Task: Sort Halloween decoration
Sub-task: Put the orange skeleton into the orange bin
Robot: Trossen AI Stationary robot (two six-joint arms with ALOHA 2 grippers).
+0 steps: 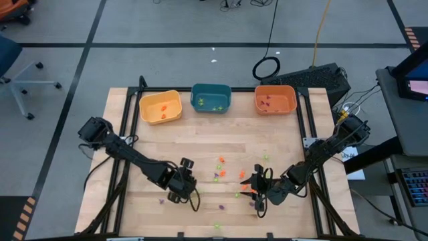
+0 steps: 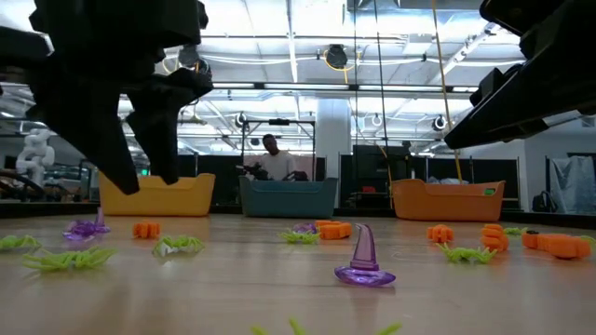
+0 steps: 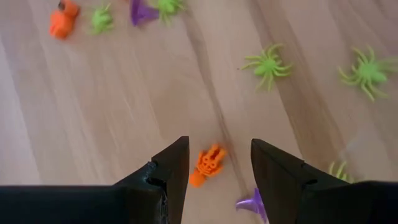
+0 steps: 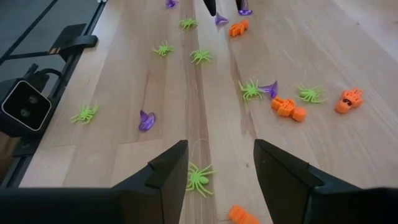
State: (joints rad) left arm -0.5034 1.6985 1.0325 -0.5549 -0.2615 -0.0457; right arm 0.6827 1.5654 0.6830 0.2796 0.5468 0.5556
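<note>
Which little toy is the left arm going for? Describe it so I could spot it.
Find the left arm's open tool low over the wooden table. Between its dark fingers lies an orange skeleton, beside a purple witch hat; other neighbours are green spiders.

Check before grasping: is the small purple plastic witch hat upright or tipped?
Upright: the purple witch hat rests on its brim in the low view, its point up.

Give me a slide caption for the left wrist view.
Left end effector open above an orange skeleton on the wooden table, green spiders scattered beyond.
</note>
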